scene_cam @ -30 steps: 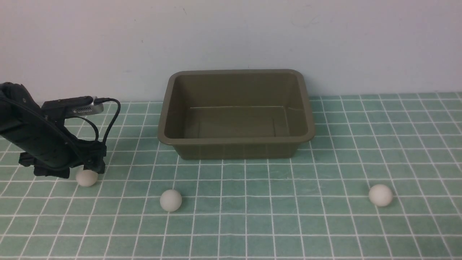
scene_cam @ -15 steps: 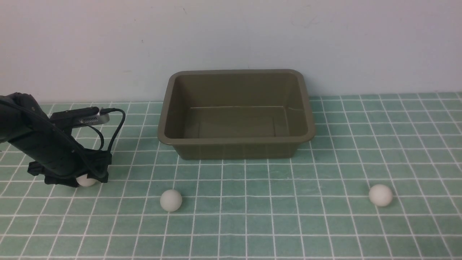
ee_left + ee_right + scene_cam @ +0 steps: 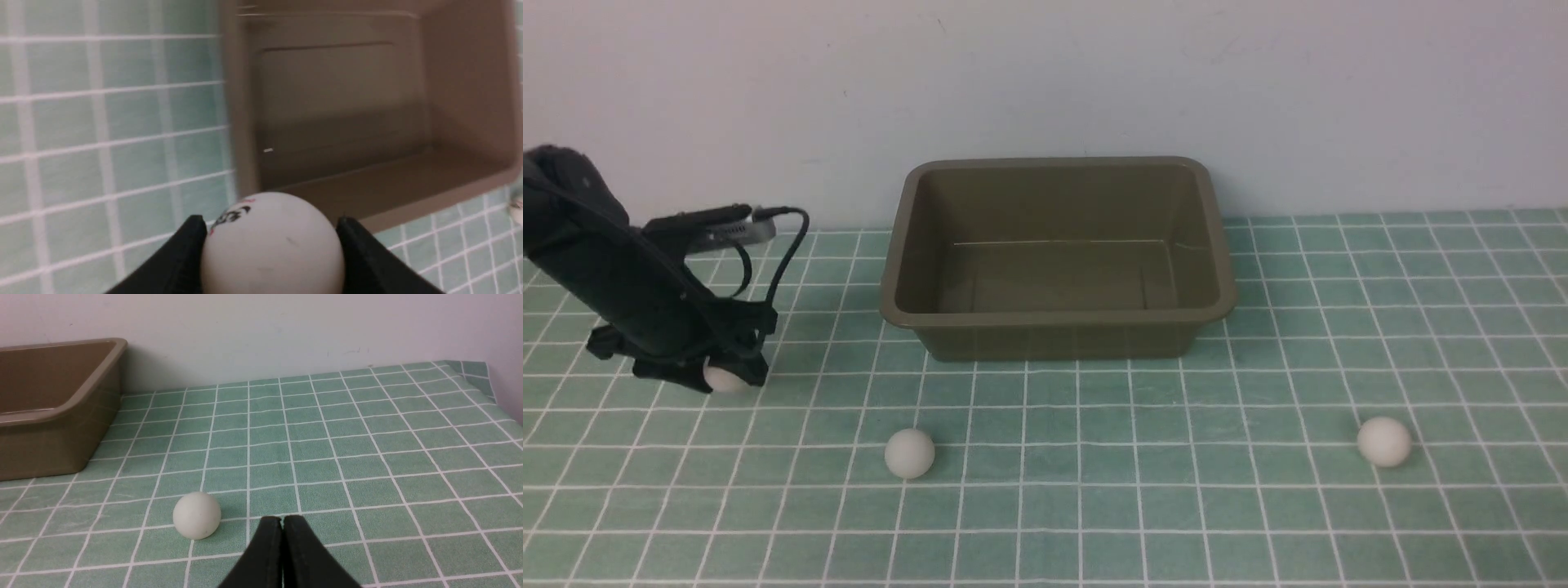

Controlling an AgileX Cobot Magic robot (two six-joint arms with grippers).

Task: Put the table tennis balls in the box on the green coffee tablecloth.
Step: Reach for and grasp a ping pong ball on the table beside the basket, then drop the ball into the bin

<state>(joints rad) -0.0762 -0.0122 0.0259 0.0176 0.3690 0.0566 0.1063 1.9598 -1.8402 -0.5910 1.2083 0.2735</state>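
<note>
My left gripper (image 3: 721, 377) is shut on a white table tennis ball (image 3: 725, 379), held well above the green coffee tablecloth (image 3: 1094, 506) at the left. In the left wrist view the ball (image 3: 271, 245) sits between the black fingers (image 3: 186, 249), facing the box (image 3: 347, 122). The olive-brown box (image 3: 1058, 322) stands empty at the back centre. A second ball (image 3: 909, 453) lies in front of the box's left corner. A third ball (image 3: 1383, 442) lies at the right, also seen as a ball (image 3: 197, 515) beside my shut right gripper (image 3: 282, 522), which holds nothing.
A pale wall rises right behind the box. The cloth's far right corner (image 3: 474, 369) folds up against a side wall. The left arm's cable (image 3: 788, 245) loops toward the box's left side.
My left gripper dropped over the leftmost ball, shut on it and has lifted it well off the cloth. The other two balls and the right gripper have not moved.
</note>
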